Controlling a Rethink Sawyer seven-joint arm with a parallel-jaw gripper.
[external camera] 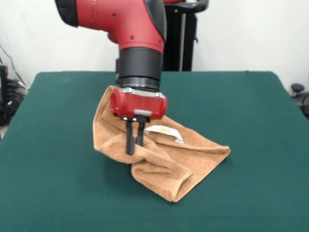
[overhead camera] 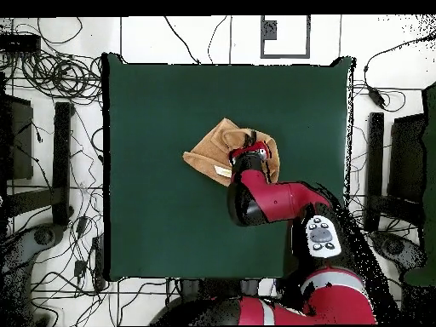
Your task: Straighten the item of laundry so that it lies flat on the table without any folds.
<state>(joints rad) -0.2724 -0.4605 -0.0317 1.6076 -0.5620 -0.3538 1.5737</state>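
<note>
The orange-tan towel (external camera: 164,154) lies crumpled and folded on the dark green table (external camera: 58,183), near its middle. A small white tag (external camera: 164,130) shows on top. My gripper (external camera: 134,145) points down at a slant over the towel's left part, its two black fingers close together and pinching a raised fold of the cloth. In the overhead view the towel (overhead camera: 211,149) lies at the table's (overhead camera: 153,221) centre, and the gripper (overhead camera: 249,158) with the red arm covers its right part.
Cables and black stands (overhead camera: 60,162) lie on the floor around the table. The robot's pedestal (external camera: 181,38) stands at the far edge in the front view.
</note>
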